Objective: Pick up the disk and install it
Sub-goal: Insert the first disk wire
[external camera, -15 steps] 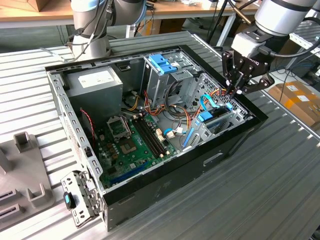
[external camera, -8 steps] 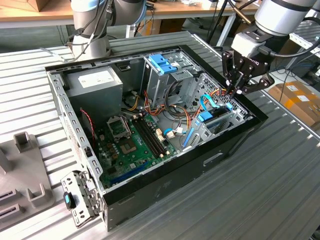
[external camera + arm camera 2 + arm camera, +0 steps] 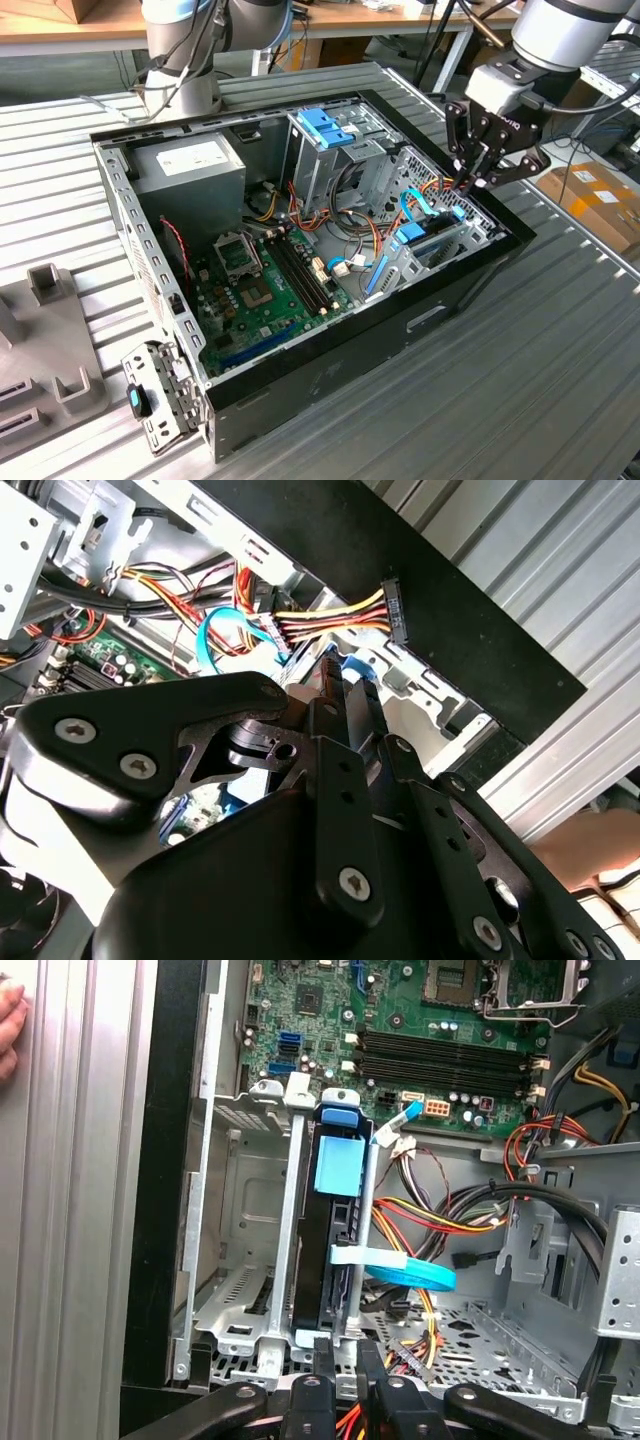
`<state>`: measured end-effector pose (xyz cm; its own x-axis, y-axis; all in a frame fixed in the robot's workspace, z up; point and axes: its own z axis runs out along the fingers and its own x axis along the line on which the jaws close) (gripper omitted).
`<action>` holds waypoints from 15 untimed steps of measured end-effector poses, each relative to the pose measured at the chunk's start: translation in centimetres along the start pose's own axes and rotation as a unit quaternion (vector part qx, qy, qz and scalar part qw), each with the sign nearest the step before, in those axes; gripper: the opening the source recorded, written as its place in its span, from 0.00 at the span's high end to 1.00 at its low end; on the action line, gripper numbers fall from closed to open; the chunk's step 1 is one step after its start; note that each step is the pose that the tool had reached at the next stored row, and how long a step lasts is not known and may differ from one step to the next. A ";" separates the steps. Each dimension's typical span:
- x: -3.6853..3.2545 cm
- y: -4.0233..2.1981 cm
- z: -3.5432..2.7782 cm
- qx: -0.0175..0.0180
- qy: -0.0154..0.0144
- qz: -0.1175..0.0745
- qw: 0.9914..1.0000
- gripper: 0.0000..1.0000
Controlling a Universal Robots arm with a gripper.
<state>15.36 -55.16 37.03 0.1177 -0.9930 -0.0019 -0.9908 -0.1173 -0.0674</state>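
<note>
disk seated edge-on in its bay

the black claw [image 3: 478,172], its slim fingers [image 3: 322,1360] drawn together on nothing, hovers just above the flat disk [image 3: 335,1250], which stands on edge with light-blue plastic rails between thin metal bay walls, inside the open computer case [image 3: 420,325] on the ribbed metal surface [image 3: 520,390].

The open computer case [image 3: 300,250] gives access from above. Around the drive cage [image 3: 250,1260] room is tight: the disk [image 3: 335,1230] stands on edge in its slot, with bundled coloured wires [image 3: 450,1215] and a flat blue cable [image 3: 410,1272] crowding just beside it. The tool [image 3: 470,180] hangs over the case's far right corner, near the black wall [image 3: 470,270]. Outside it, the ribbed worktop [image 3: 520,380] lies open.
</note>
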 end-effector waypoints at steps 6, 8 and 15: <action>0.08 -0.69 0.05 0.000 -0.001 -0.019 1.000 0.76; 0.09 -0.75 0.05 0.000 -0.002 -0.029 1.000 0.76; 0.16 -1.33 0.09 0.000 -0.005 -0.068 0.998 0.76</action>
<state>16.70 -55.15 37.03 0.2516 -0.9678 -0.0023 -0.9657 -0.2509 -0.0675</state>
